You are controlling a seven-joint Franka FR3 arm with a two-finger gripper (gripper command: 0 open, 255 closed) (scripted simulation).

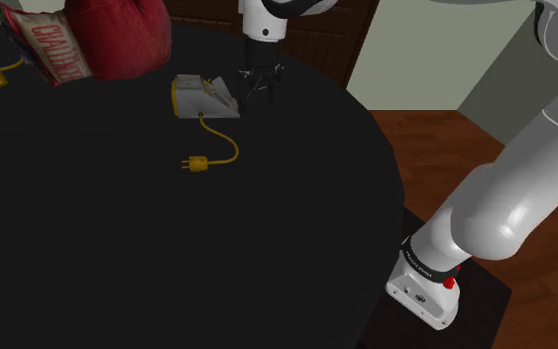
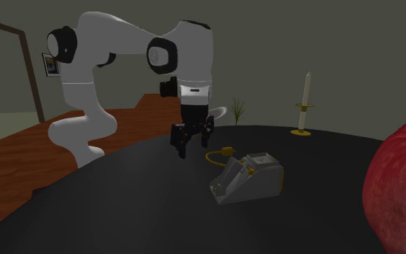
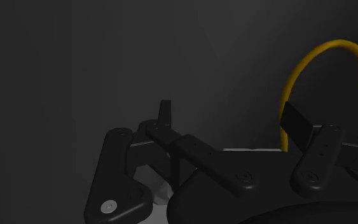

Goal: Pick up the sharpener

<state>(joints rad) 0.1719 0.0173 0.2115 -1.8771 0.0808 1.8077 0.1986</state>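
**Open fingers hung just beside the sharpener**

The black fingers [image 3: 165, 114] stood apart and clasped nothing; only bare dark tabletop [image 1: 267, 228] lay in the gap between them. They pointed downward, close above that surface.

The sharpener [image 2: 248, 179], a grey wedge-shaped box with yellow trim, sat on the tabletop just beside the fingers. It was outside their gap and not touching them. Whether anything sat in its opening could not be told.

Its yellow cord [image 1: 233, 147] curled away over the tabletop and ended in a yellow plug [image 1: 195, 164], which was farther from the fingers than the sharpener itself. In the wrist view a loop of this cord arched just beyond one fingertip.

Past the sharpener, well apart from the fingers, a large rounded red object [image 1: 118, 35] rested on the tabletop, with a pale cuff bearing red lettering. Off to the other side, also well apart, a pale candle [image 2: 307, 86] stood upright in a yellow holder [image 2: 301, 131].
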